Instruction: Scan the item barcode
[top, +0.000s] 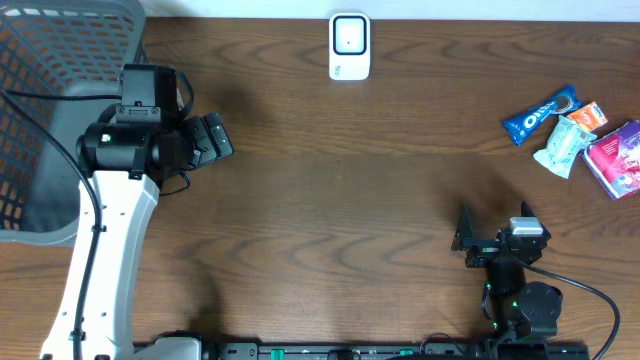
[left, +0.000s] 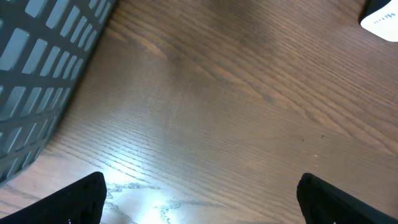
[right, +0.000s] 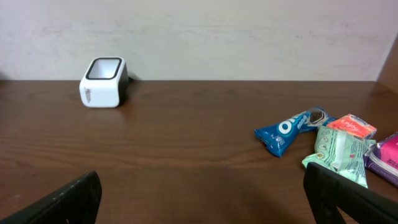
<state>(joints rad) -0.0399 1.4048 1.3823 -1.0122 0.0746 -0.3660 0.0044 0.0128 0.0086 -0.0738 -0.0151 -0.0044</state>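
Oreo packet (right: 291, 128): well ahead of the right gripper (right: 202, 186), toward the finger at frame right. Scanner (right: 103, 83): ahead, opposite side. Right gripper and left gripper (left: 202, 193): fingers spread wide, holding nothing.

We make out what looks like OREO on the blue packet (top: 541, 114) at the far right. The small print on the white scanner (right: 102, 81) is too small to read.
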